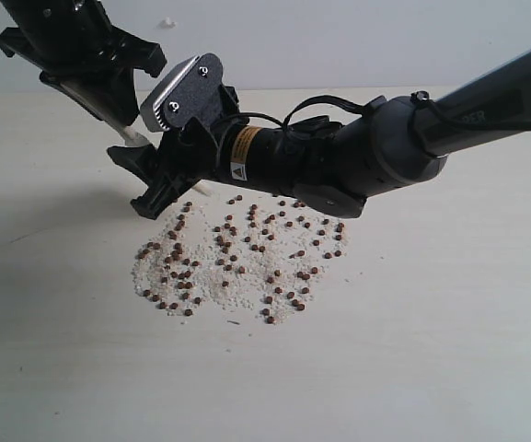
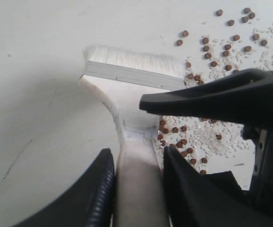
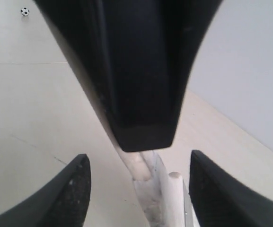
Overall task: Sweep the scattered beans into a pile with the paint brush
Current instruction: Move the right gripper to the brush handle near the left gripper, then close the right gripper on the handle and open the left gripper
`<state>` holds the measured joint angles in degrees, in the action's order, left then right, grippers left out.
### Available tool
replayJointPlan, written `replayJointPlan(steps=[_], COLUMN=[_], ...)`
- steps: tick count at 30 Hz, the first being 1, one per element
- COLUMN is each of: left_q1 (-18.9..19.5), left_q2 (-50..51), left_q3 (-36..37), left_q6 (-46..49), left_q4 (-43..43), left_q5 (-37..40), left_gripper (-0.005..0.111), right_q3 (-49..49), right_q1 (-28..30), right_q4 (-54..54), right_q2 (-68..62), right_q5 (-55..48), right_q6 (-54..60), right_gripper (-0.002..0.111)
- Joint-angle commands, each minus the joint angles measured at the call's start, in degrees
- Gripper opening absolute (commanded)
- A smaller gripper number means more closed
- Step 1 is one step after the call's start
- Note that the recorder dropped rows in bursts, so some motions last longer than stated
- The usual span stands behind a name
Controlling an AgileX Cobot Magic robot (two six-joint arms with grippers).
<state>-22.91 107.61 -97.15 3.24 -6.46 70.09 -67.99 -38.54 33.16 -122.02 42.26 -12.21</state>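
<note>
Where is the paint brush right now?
Left of the exterior view: the left gripper holds the paint brush by its handle, bristles above the table beside the beans.

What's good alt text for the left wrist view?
Left claw shut on the pale handle of the paint brush, whose white bristles hang above the table at the edge of the scattered beans and whitish grains. A black finger of the other arm's claw crosses in front of the beans.

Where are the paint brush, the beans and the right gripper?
paint brush (image 2: 132, 127): left wrist view, neck of its handle.
beans (image 1: 237, 261): exterior view, middle of the scatter.
right gripper (image 3: 138, 155): right wrist view, midway between its open fingertips.
</note>
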Motion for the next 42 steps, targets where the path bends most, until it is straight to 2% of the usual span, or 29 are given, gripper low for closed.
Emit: replayJointPlan(steps=[1, 19, 22, 30, 34, 42], left_q1=[0.2, 0.2, 0.2, 0.2, 0.2, 0.2], left_q2=[-0.3, -0.3, -0.3, -0.3, -0.3, -0.3], left_q3=[-0.5, -0.5, -0.5, -0.5, -0.5, -0.5], left_q6=[-0.5, -0.5, -0.5, -0.5, -0.5, -0.2], left_q4=[0.1, -0.1, 0.7, 1.6, 1.6, 1.6], left_q5=[-0.5, -0.6, -0.3, -0.4, -0.4, -0.6], left_gripper=[0.000, 0.000, 0.000, 0.000, 0.000, 0.000], right_q3=[-0.4, -2.2, -2.2, -2.2, -2.2, -2.2], right_q1=[-0.1, -0.1, -0.1, -0.1, -0.1, -0.1], right_q4=[-0.4, -1.6, -1.9, -1.8, -1.6, -1.6], right_q2=[0.0, -2.5, -2.5, -2.5, -2.5, -2.5], right_q5=[0.7, 1.0, 1.4, 2.5, 3.2, 4.2], right_q6=[0.5, 1.5, 1.5, 1.5, 1.6, 1.6], right_gripper=[0.055, 0.054, 0.048, 0.014, 0.002, 0.000])
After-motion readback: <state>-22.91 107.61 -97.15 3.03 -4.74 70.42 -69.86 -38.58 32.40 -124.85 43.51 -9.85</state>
